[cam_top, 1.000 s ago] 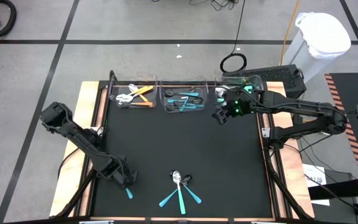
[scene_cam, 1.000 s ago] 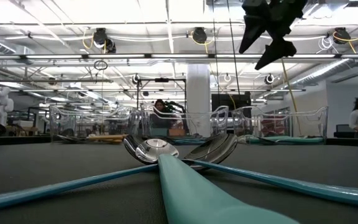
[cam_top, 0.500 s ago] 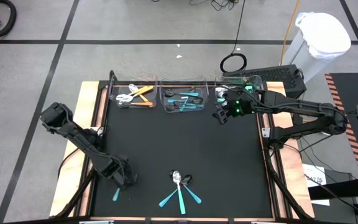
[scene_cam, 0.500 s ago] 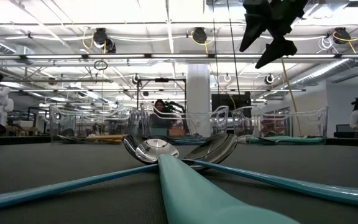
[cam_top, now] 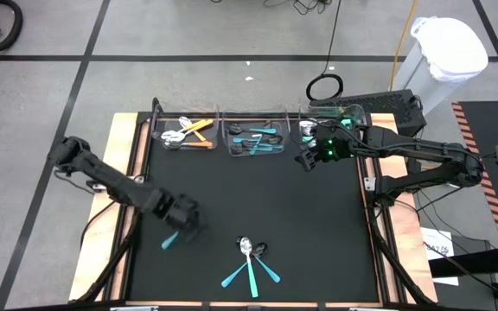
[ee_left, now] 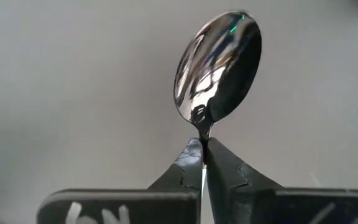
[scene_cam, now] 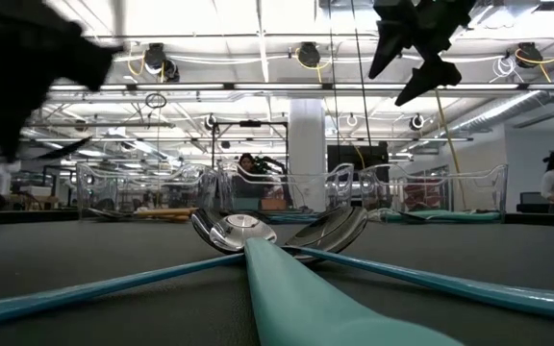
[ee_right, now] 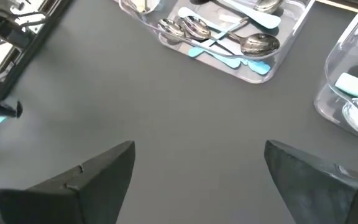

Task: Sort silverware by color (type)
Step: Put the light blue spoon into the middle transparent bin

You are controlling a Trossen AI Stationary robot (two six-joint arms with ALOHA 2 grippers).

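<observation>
The left gripper [ee_left: 202, 163] fingers are clamped tight on the neck of a spoon [ee_left: 218, 66], shiny bowl sticking out past the tips; that pinch is only seen up close in the left wrist view. From above, just a teal handle [cam_top: 170, 239] is seen poking out below the gripper, over the table [cam_top: 232, 199]. The right gripper [ee_right: 197, 168] is hung near the clear bins [cam_top: 253, 138], fingers spread wide. Three more teal spoons [cam_top: 249, 263] are left crossed near the front edge. The held spoon's handle colour can't be made out from the wrist.

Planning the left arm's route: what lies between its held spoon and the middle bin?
Only bare black mat between the spoon and middle bin, per the high view.
</observation>
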